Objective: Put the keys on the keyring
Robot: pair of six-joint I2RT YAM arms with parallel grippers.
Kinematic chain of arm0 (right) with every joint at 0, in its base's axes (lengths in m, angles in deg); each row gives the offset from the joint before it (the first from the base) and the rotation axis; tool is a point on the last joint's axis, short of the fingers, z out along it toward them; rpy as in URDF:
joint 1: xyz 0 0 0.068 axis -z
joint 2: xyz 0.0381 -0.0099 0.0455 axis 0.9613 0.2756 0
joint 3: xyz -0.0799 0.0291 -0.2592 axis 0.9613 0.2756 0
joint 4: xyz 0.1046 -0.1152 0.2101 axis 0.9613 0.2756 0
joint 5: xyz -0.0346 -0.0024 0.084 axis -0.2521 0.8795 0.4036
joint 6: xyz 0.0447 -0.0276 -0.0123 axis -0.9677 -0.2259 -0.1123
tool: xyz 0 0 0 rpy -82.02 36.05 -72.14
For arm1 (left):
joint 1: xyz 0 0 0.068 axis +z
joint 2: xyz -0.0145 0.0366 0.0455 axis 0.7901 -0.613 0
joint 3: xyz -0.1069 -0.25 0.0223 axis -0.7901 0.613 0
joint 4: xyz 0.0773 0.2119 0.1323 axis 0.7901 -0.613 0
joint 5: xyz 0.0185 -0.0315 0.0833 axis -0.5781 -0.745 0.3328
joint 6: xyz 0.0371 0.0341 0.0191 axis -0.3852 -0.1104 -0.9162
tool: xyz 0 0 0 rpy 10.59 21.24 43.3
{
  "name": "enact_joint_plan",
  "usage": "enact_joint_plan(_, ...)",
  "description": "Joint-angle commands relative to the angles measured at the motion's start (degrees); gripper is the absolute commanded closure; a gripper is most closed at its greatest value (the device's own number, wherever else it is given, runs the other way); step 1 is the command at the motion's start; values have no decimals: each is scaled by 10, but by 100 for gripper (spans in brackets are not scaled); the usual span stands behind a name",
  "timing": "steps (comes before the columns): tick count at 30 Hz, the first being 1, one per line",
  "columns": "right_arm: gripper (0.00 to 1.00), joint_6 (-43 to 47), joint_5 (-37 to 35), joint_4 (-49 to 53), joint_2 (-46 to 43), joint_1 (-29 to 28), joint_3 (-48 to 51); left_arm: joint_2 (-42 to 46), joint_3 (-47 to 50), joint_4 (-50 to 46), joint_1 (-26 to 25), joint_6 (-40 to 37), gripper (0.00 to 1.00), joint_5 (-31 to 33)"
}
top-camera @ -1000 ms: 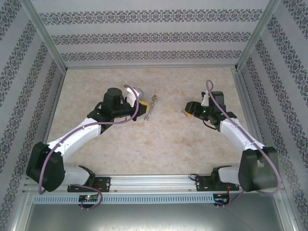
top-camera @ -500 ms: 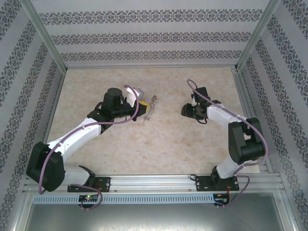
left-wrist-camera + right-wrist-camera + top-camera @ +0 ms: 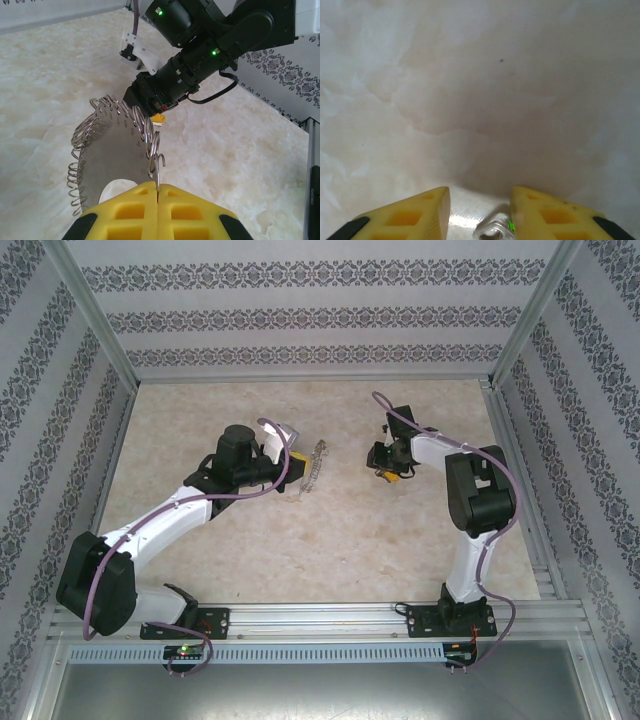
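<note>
Over marbled tabletop, wrist views show left end effector clamping the keyring, right end effector parted.

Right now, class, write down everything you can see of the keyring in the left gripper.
The keyring looks like a flat, silvery-grey metal piece with a curved rim, small stamped marks along it, and a fringe of thin wire loops. It stands on edge, raised off the table, pinched at its rim by the shut yellow fingers of the left gripper. Nothing else visibly touches it.
</note>
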Motion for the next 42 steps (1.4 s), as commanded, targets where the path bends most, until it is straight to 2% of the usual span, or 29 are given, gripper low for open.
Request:
enact_joint_plan(1,66,-9,46,13,-25,-12,34,7,3,43,-5,7,100,-9)
enact_joint_plan(6,76,-34,90,-31,-140,-31,134,13,3,40,-5,4,100,-10)
enact_joint_plan(8,76,-46,64,-38,-195,-32,162,12,2,39,-5,3,100,-10)
enact_joint_plan(12,64,-52,-2,-10,-241,-21,169,9,1,44,-5,5,100,-12)
enact_joint_plan(18,62,-32,-38,34,-206,-34,141,9,0,46,-5,6,100,-15)
enact_joint_plan(23,66,-17,-68,61,-183,-54,140,9,1,47,-5,6,100,-17)
enact_joint_plan(31,72,-24,-77,61,-179,-71,158,4,3,56,-5,9,100,-20)
enact_joint_plan(42,74,-33,-79,52,-147,-74,160,3,11,70,-5,15,100,-23)
